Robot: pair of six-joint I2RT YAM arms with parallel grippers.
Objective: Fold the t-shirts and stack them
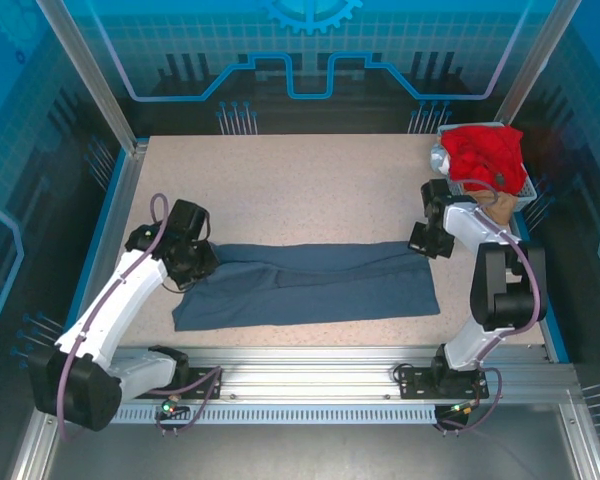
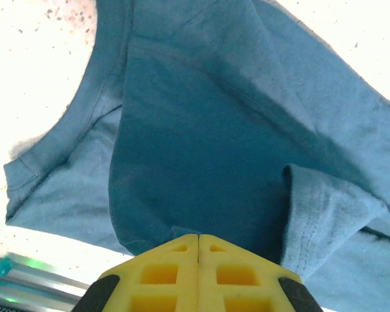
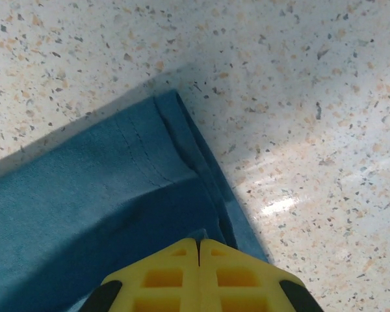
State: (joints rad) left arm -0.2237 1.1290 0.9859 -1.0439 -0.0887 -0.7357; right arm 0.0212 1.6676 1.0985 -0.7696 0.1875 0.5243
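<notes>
The right end effector [image 3: 198,242] has its 2 yellow fingers [image 3: 162,276] pressed together on the edge of the slate-blue t-shirt [image 3: 84,195]. The shirt's hemmed corner lies folded over on the pale speckled surface [image 3: 299,97].

Bright overhead light; glare on table [image 3: 279,205]; sharp focus.

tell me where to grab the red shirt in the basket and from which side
Pinch the raised crumpled hump at the top of the red shirt, coming straight down from above. It is heaped higher than the basket rim, and the wire walls would likely block a side approach. The right gripper is nearest, though it now pinches the blue shirt.
</notes>
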